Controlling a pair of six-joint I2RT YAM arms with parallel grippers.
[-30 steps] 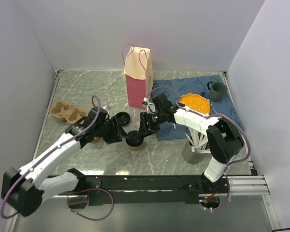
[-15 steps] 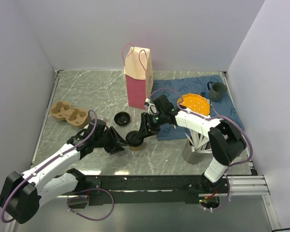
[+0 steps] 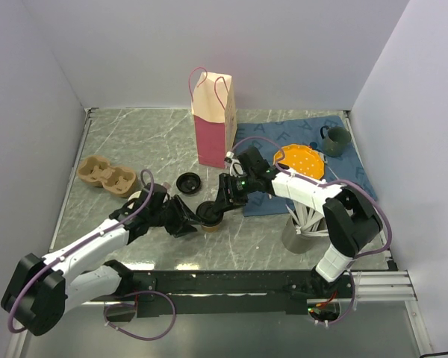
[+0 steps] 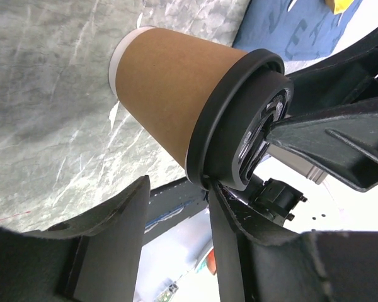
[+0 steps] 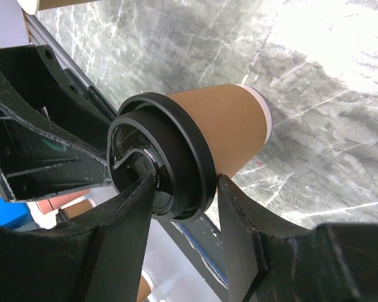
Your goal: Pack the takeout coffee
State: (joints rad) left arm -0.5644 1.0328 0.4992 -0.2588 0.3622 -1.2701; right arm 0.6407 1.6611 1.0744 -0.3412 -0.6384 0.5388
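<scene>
Pink paper bag (image 3: 213, 123) at the back, brown cup tray (image 3: 104, 174) at left, orange plate (image 3: 300, 159) on blue cloth (image 3: 284, 138), green mug (image 3: 335, 140) nearby.

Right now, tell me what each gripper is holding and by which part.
The right gripper grips the takeout coffee across its black lid. The left gripper is open beside the lid, holding nothing.
</scene>
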